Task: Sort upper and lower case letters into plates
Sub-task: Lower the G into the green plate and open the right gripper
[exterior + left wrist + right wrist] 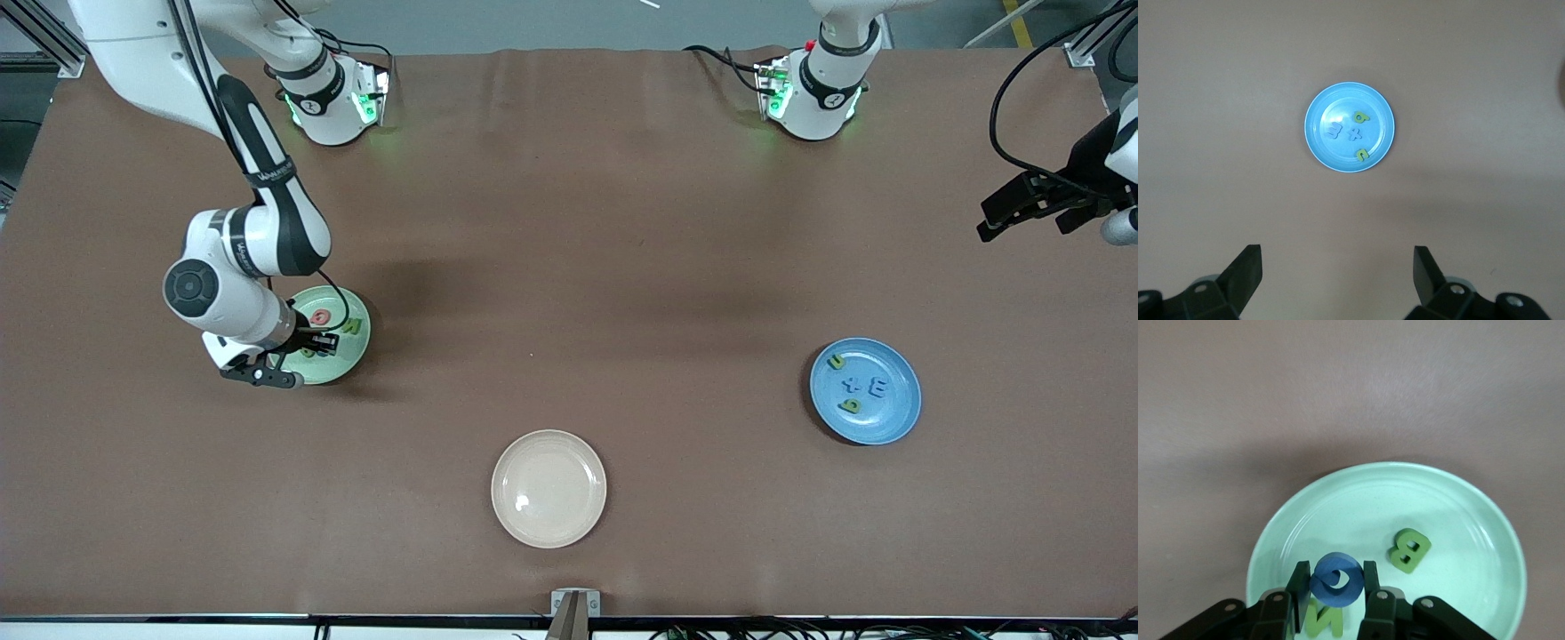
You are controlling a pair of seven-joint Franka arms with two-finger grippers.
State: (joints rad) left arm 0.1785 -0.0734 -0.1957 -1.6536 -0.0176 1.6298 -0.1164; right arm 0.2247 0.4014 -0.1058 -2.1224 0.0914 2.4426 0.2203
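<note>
Between the pads of the right gripper a blue letter with a rounded loop is pinched on edge, held just above the floor of the mint green plate, which lies toward the right arm's end of the table. On that plate a green B is seen lying flat beside the gripper, and a green N lies partly hidden under the fingers; in the front view a red round letter is also made out on the same plate, part of which is covered by the right arm's wrist. The left gripper is held high over the bare table at the left arm's end, its fingers spread wide with nothing between them, and that arm waits. The blue plate is seen well apart from it on the brown table; four letters lie in it: a pale blue E, a small blue cross-shaped piece, and two green letters whose shapes cannot be read for certain. A cream plate, with nothing seen in it, is set nearer to the front camera than both others, about midway between them.
</note>
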